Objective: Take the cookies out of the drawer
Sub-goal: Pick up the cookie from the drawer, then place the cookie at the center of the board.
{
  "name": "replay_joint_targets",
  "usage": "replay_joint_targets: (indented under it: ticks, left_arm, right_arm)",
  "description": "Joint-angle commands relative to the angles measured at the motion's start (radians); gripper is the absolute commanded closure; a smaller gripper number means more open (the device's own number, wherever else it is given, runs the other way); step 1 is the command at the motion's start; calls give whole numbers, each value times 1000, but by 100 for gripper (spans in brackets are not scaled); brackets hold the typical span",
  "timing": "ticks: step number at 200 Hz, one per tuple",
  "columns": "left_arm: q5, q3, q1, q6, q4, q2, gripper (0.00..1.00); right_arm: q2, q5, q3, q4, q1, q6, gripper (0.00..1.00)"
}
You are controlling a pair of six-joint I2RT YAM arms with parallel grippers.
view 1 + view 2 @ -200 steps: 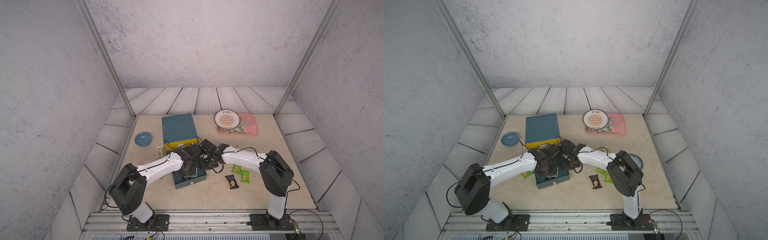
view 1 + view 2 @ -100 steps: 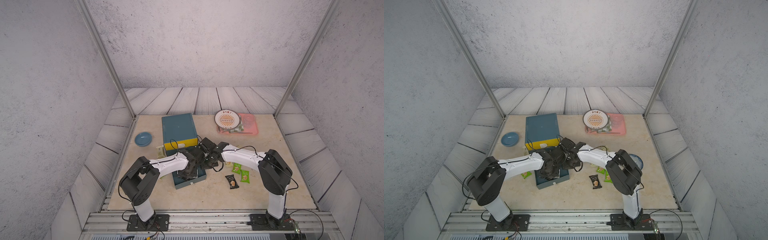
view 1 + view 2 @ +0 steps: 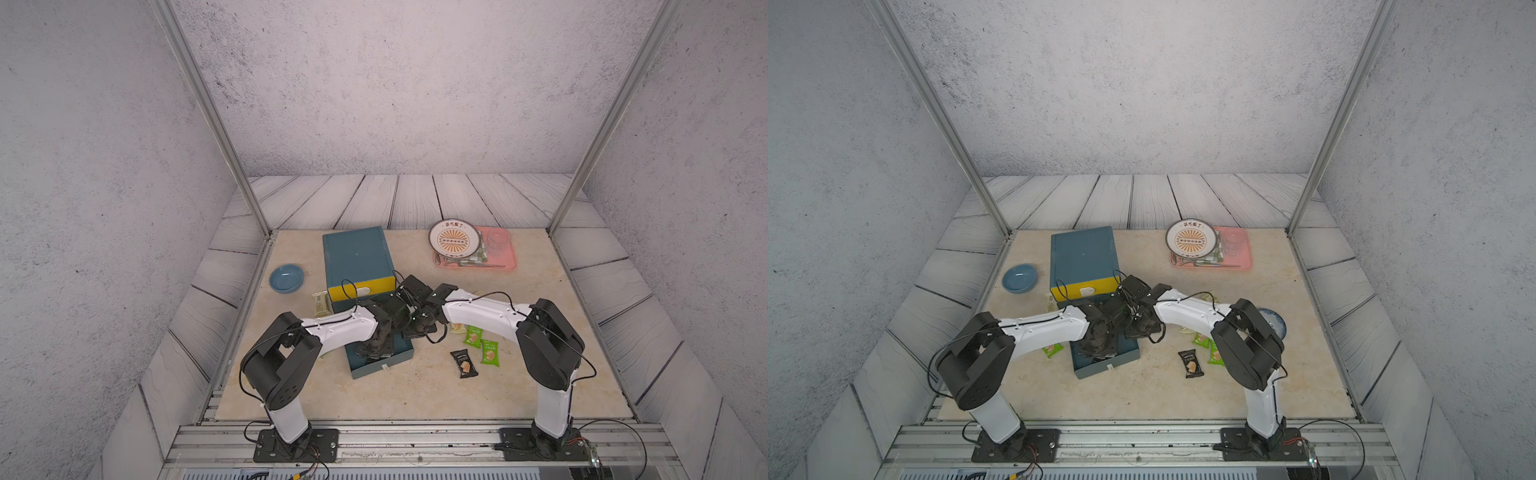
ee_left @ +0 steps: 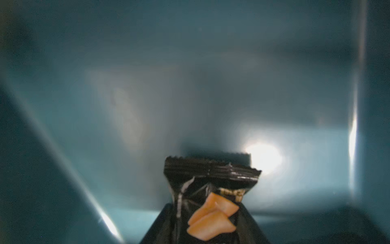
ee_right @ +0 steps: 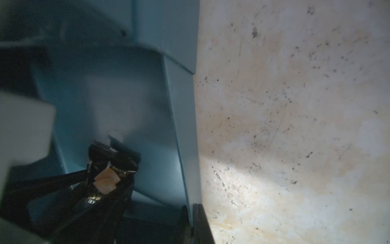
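Presently, findings run left to right.
Left of cabinet (image 3: 355,253): a yellow packet (image 3: 321,302) and a green packet (image 3: 1053,350) lie out on the table (image 3: 415,395).
Drawer (image 3: 384,368): it is pulled open, with my left claw (image 3: 376,347) down inside.
Left claw: I am pinching a black packet (image 4: 211,190), creased in the grip and not yet clear of the walls.
Right claw (image 5: 193,209): pressed together at the drawer's right wall. Whether it nips the wall I cannot tell.
Right of drawer: a pale packet (image 3: 457,328), a green pair (image 3: 473,336) and a loose black packet (image 3: 464,364) are out.
Remaining: I judge the held packet must still come out. No others are seen inside, though my arms hide part.
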Motion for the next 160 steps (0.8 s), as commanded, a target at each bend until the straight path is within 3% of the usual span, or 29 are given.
replay_joint_targets:
  ticks: [1, 121, 160]
  left_arm:
    - [-9, 34, 1, 39, -101, -85, 57]
    - [-24, 130, 103, 97, -248, -389, 57]
    - [1, 111, 246, 120, -336, -563, 56]
  right_arm:
    - [40, 47, -4, 42, 6, 23, 100]
    - [50, 51, 7, 33, 5, 23, 100]
    - [60, 47, 18, 30, 5, 23, 100]
